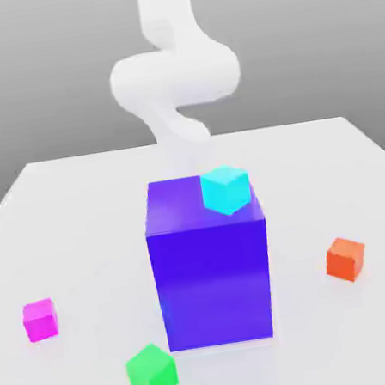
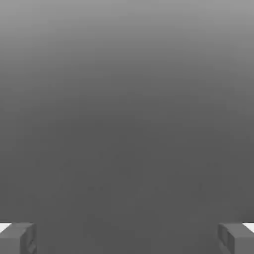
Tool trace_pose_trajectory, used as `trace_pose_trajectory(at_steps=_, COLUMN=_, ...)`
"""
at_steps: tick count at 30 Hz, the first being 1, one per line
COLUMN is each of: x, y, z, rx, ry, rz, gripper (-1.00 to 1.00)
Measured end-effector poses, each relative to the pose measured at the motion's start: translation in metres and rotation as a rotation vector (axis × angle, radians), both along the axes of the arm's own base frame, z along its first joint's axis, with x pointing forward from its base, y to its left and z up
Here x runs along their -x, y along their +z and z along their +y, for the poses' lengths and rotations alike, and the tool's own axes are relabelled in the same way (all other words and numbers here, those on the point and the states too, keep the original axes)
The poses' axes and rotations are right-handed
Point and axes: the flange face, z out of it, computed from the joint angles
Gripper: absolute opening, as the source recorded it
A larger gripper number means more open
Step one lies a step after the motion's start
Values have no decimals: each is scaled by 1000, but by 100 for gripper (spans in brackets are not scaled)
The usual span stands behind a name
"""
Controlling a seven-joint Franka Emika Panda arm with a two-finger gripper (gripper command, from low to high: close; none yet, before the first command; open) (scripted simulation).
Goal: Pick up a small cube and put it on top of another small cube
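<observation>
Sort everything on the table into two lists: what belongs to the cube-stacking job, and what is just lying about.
For the job:
- magenta cube
- gripper, fingers wide apart

Not clearly part of it:
- cyan cube, on top of the big blue-purple block
- green cube
- orange cube

The white arm (image 1: pixel 173 68) is running out of the exterior view at the top edge, and the big blue-purple block (image 1: pixel 209 263) is covering its lower end. In the hand view, the two grey fingertips (image 2: pixel 17 238) are being cut off by the bottom corners.
</observation>
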Motion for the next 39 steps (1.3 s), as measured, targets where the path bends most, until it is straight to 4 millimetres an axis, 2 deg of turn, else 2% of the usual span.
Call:
trace_pose_trajectory(at_steps=2, x=-22, y=-42, z=-29, rx=-36, ry=-99, rz=64, gripper=0)
trace_pose_trajectory(at_steps=5, x=-42, y=-105, z=-74, rx=-90, ry=-244, rz=151, gripper=0)
trace_pose_trajectory(at_steps=7, x=-47, y=-148, z=-104, rx=-127, ry=-341, rz=206, gripper=0)
trace_pose_trajectory(at_steps=10, x=-44, y=-213, z=-148, rx=-186, ry=-488, rz=287, gripper=0)
trace_pose_trajectory(at_steps=14, x=-19, y=-300, z=-200, rx=-271, ry=-687, rz=390, gripper=0)
trace_pose_trajectory(at_steps=16, x=1, y=-342, z=-221, rx=-315, ry=-786, rz=439, gripper=0)
trace_pose_trajectory(at_steps=18, x=30, y=-383, z=-246, rx=-365, ry=-906, rz=485, gripper=0)
trace_pose_trajectory(at_steps=21, x=73, y=-440, z=-263, rx=-436, ry=-1055, rz=556, gripper=0)
trace_pose_trajectory(at_steps=23, x=89, y=-471, z=-264, rx=-463, ry=-1108, rz=588, gripper=0)
trace_pose_trajectory(at_steps=28, x=94, y=-527, z=-264, rx=-470, ry=-1125, rz=600, gripper=0)
trace_pose_trajectory(at_steps=29, x=95, y=-534, z=-263, rx=-470, ry=-1125, rz=600, gripper=-100)
trace_pose_trajectory(at_steps=35, x=95, y=-538, z=-263, rx=-470, ry=-1126, rz=599, gripper=-100)
trace_pose_trajectory(at_steps=37, x=94, y=-527, z=-264, rx=-470, ry=-1126, rz=599, gripper=-100)
trace_pose_trajectory(at_steps=39, x=94, y=-509, z=-264, rx=-470, ry=-1126, rz=599, gripper=-100)
